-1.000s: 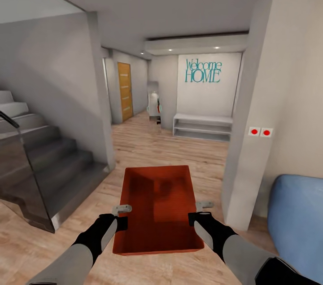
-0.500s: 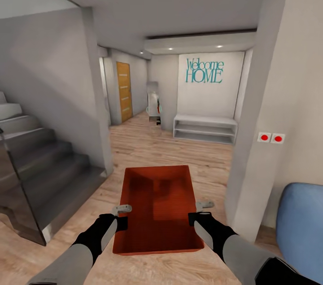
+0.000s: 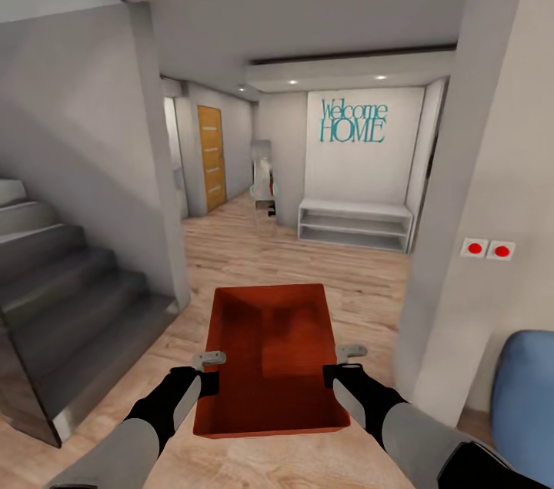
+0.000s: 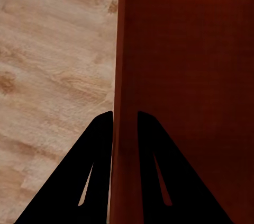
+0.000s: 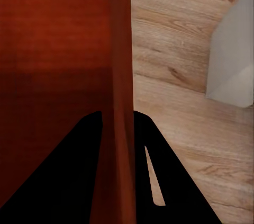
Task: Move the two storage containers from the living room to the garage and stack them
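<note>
One orange-red open-top storage container (image 3: 269,354) hangs in front of me over light wood plank flooring, carried between both arms. My left gripper (image 3: 206,370) is shut on its left wall (image 4: 126,49), one finger on each side of the wall. My right gripper (image 3: 339,364) is shut on the right wall (image 5: 120,49) the same way. The bin's inside (image 5: 53,33) is empty. The second container, the garage and its concrete floor are out of view.
A grey staircase (image 3: 69,281) and a wall pillar (image 3: 158,165) stand on the left. On the right are a wall corner (image 3: 438,242) with two red switches (image 3: 487,249) and a blue sofa (image 3: 527,389). Ahead, the hallway holds a white bench (image 3: 355,222) and an orange door (image 3: 211,158).
The camera has advanced toward the hallway: the stairs slid out to the left, the right wall and sofa to the right. The container stays held the same way.
</note>
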